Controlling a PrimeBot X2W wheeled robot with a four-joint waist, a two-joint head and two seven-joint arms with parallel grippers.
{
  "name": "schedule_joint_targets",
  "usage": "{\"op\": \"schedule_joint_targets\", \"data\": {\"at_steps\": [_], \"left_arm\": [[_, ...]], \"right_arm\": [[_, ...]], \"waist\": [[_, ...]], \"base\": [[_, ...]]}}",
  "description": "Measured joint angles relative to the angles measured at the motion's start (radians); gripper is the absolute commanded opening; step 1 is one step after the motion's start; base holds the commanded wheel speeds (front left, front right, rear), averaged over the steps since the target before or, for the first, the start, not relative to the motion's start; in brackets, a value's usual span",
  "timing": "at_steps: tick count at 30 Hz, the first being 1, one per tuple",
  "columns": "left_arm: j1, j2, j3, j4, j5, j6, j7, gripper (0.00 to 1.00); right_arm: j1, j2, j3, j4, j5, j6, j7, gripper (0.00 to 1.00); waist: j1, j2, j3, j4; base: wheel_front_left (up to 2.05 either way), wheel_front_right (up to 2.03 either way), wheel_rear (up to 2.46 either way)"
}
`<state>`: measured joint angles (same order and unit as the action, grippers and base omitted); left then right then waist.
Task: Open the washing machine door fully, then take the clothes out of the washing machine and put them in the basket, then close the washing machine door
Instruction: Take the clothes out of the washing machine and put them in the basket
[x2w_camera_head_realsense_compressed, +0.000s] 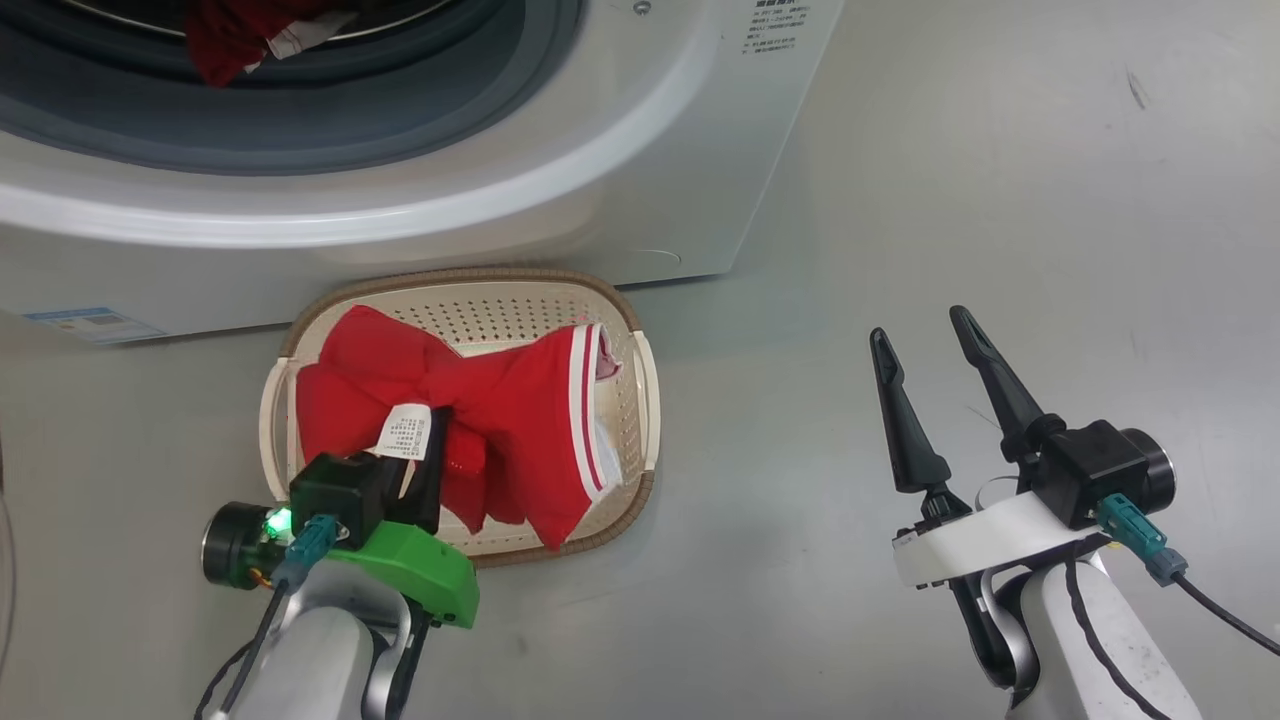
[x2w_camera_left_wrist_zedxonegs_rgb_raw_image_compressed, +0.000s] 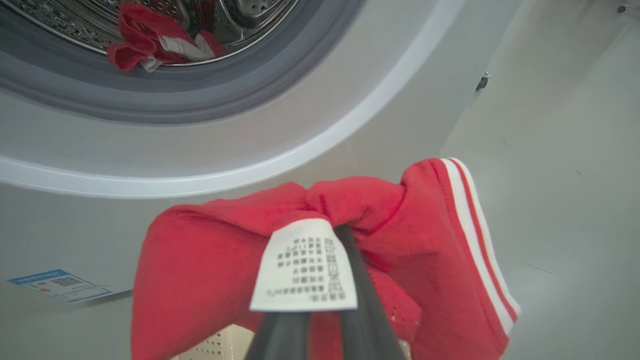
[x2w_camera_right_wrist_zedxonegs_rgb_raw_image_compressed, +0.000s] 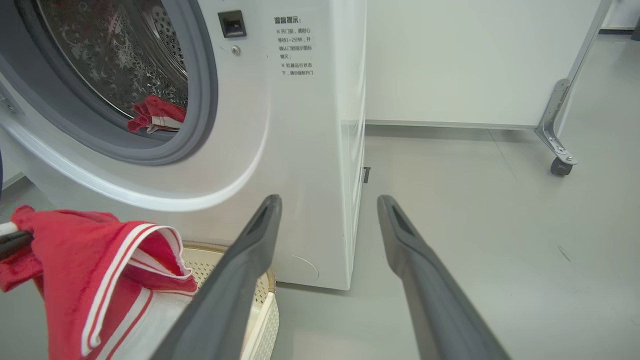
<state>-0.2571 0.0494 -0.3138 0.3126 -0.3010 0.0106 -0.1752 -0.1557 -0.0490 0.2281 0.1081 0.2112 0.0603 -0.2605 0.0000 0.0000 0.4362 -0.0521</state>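
Red fabric garment with white stripes (x2w_camera_head_realsense_compressed: 520, 400), bunched, clamped beside its white care label (x2w_camera_head_realsense_compressed: 405, 432) by clenched left gripper (x2w_camera_head_realsense_compressed: 437, 425); hangs over cream perforated plastic basket (x2w_camera_head_realsense_compressed: 625, 310) before big white front-loading washing machine (x2w_camera_head_realsense_compressed: 640, 150). Second red garment (x2w_camera_head_realsense_compressed: 225, 45) at grey rubber drum seal (x2w_camera_head_realsense_compressed: 400, 120). Right gripper (x2w_camera_head_realsense_compressed: 918, 325) splayed, empty, well apart.

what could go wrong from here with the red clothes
The garment pinched in the left hand spreads to the front rim of the basket; released here, its hem may drape outside. A second red garment lies just inside the grey seal; closing up now could trap it.
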Motion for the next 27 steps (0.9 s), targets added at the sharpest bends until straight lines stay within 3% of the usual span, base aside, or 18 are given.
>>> {"op": "schedule_joint_targets", "data": {"at_steps": [27], "left_arm": [[-0.225, 0.022, 0.024, 0.404, -0.006, -0.015, 0.148, 0.0]], "right_arm": [[-0.064, 0.0, 0.021, -0.031, 0.034, -0.002, 0.0, 1.0]], "waist": [[0.0, 0.0, 0.166, -0.104]], "base": [[0.0, 0.0, 0.0]]}}
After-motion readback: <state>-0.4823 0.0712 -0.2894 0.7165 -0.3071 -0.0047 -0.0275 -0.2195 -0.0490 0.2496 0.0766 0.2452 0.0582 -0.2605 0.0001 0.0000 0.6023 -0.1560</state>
